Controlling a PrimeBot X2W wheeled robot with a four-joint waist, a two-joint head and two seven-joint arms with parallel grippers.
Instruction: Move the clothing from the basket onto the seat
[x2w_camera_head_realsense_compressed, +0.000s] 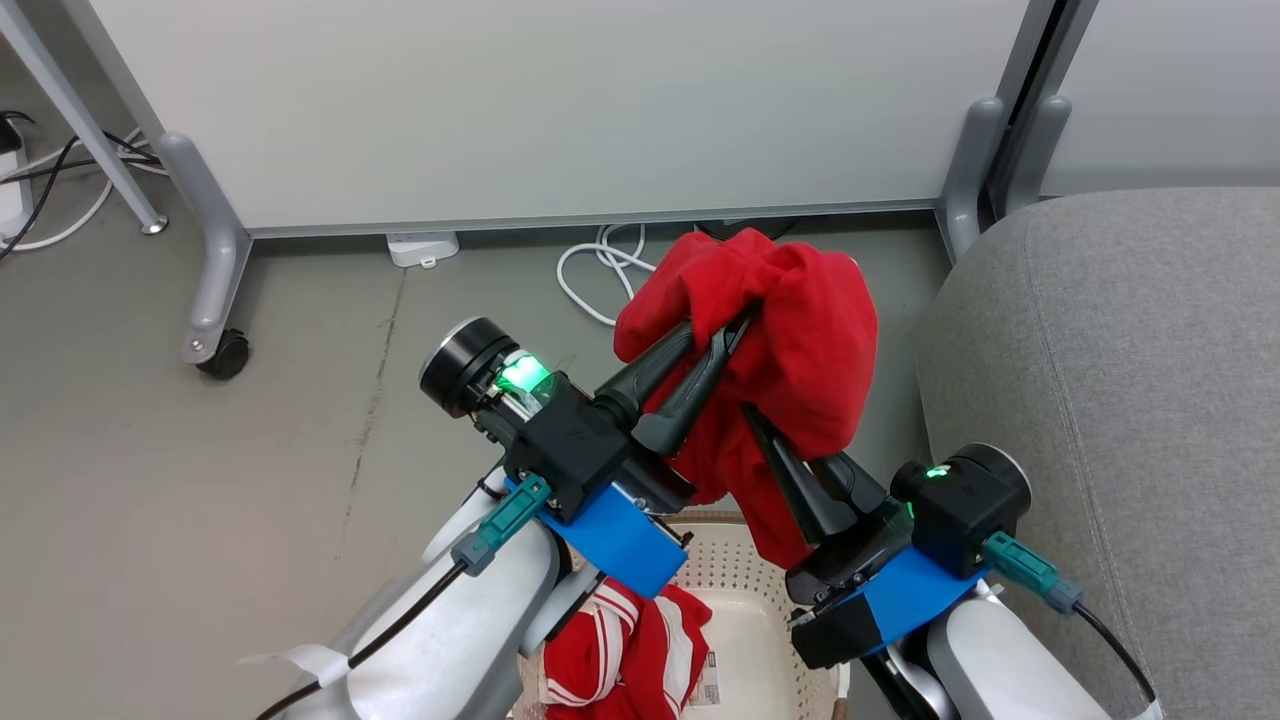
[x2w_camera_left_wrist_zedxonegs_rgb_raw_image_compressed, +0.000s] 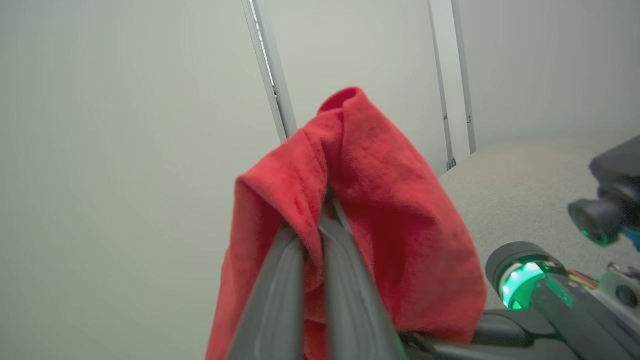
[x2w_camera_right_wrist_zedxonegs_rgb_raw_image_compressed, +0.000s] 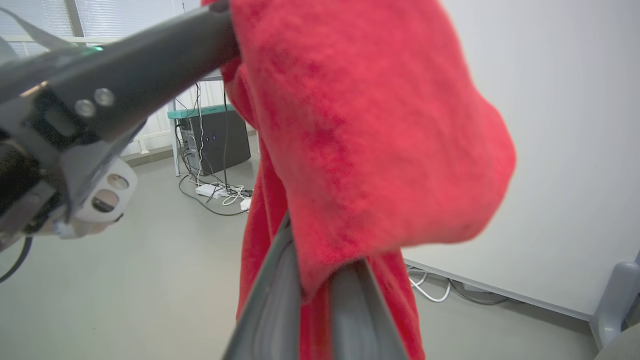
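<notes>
Mid-carry, the left pincer (x2w_camera_head_realsense_compressed: 737, 328) and right pincer (x2w_camera_head_realsense_compressed: 752, 412) are both pinching the plain red garment (x2w_camera_head_realsense_compressed: 815, 330) above the basket (x2w_camera_head_realsense_compressed: 722, 572), where the striped garment (x2w_camera_head_realsense_compressed: 620, 650) is lying. The next move is probably calling for a swing across the left edge of the seat (x2w_camera_head_realsense_compressed: 1130, 380), then a release.

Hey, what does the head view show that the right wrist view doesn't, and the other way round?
Head view adds: the basket below the arms, with the striped garment lying in it, and the grey seat on the right. Right wrist view adds: a dark computer tower under a table, with cables on the floor near it. Shared: the plain red garment held in the air, with the left gripper and the right gripper both shut on it.
</notes>
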